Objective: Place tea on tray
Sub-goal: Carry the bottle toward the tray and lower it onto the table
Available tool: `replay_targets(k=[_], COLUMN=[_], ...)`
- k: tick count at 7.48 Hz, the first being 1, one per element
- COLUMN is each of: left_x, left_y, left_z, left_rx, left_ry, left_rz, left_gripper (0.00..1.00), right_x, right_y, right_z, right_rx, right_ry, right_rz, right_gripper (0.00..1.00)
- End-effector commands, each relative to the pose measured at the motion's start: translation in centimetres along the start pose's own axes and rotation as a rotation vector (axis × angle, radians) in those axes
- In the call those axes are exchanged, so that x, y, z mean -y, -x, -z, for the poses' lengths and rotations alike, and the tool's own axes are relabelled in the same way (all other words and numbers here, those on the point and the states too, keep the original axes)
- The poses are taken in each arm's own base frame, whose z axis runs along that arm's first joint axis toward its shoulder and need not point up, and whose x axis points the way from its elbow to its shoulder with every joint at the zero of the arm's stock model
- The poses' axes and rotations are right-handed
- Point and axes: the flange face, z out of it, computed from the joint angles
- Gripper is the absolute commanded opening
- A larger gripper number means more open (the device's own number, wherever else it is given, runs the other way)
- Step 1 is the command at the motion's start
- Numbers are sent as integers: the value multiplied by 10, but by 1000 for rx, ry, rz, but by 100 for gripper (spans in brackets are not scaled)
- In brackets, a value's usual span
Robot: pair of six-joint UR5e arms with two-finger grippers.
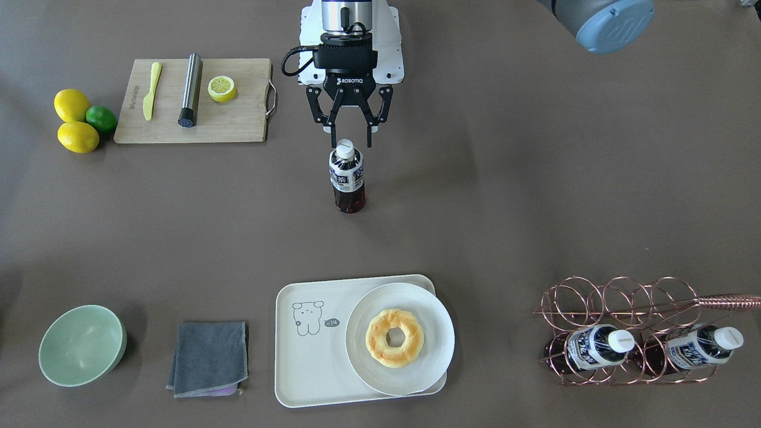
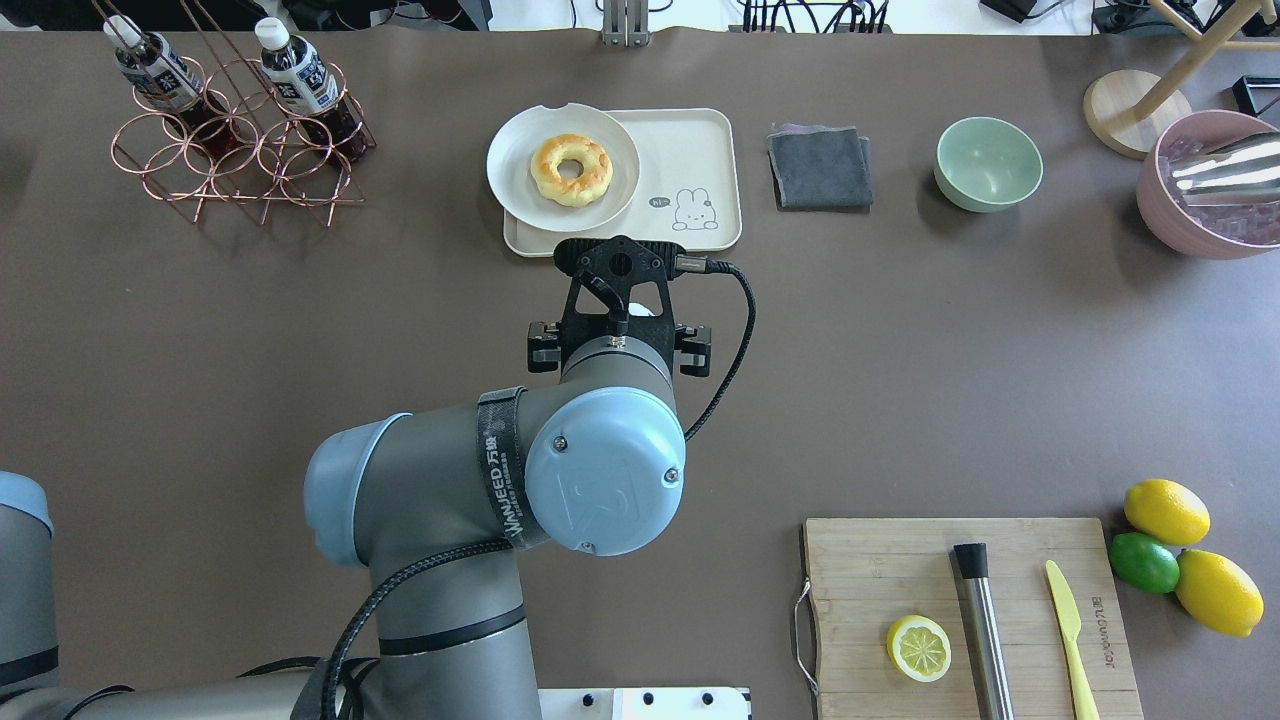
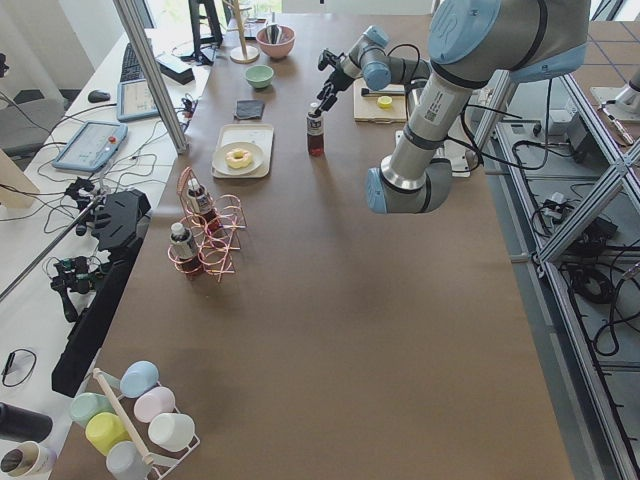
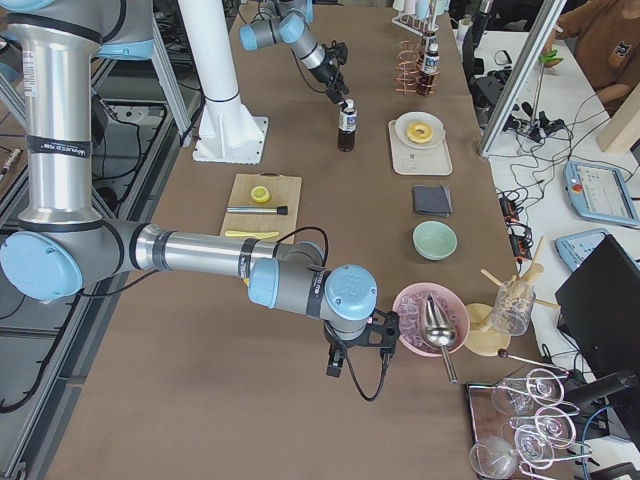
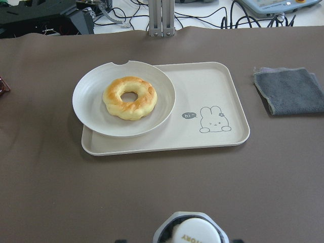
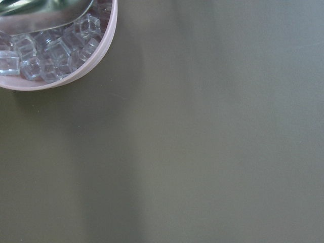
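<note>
The tea bottle (image 1: 346, 178) stands upright in the middle of the table, with dark red-brown liquid, a white cap and a white-and-blue label. My left gripper (image 1: 351, 144) is open, with its fingertips on either side of the cap and not closed on it. In the left wrist view the cap (image 5: 195, 230) sits at the bottom edge. The cream tray (image 1: 309, 368) with the drawn rabbit lies across the table from the bottle (image 5: 212, 86). My right gripper (image 4: 360, 362) hangs over the table by a pink bowl; it is open.
A white plate (image 1: 399, 339) with a doughnut covers half the tray. Two alike bottles (image 1: 594, 348) lie in a copper rack (image 1: 618, 303). A grey cloth (image 1: 208, 356), a green bowl (image 1: 82, 345), a cutting board (image 1: 193, 101) and a pink ice bowl (image 2: 1210, 185) also stand around.
</note>
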Motion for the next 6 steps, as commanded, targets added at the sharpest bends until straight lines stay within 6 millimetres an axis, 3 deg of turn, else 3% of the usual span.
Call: replay_targets(k=[1, 2, 3, 4, 5, 6], left_x=[13, 35, 80, 115, 127, 141], left_y=[5, 16, 43, 71, 111, 172], left_z=[32, 40, 50, 48, 25, -5], left_rx=[-66, -96, -115, -105, -52, -33], left_ry=[-3, 36, 29, 27, 13, -58], left_rz=[21, 44, 90, 61, 48, 81], left_gripper=[97, 97, 97, 97, 97, 97], right_x=[2, 3, 4, 4, 5, 9], right_y=[1, 2, 3, 3, 7, 18], right_z=[3, 4, 4, 4, 6, 14], right_rx=[2, 2, 2, 4, 25, 50], right_ry=[-6, -7, -8, -8, -12, -26], right_rz=[1, 2, 1, 1, 3, 16], right_gripper=[100, 100, 100, 100, 100, 100])
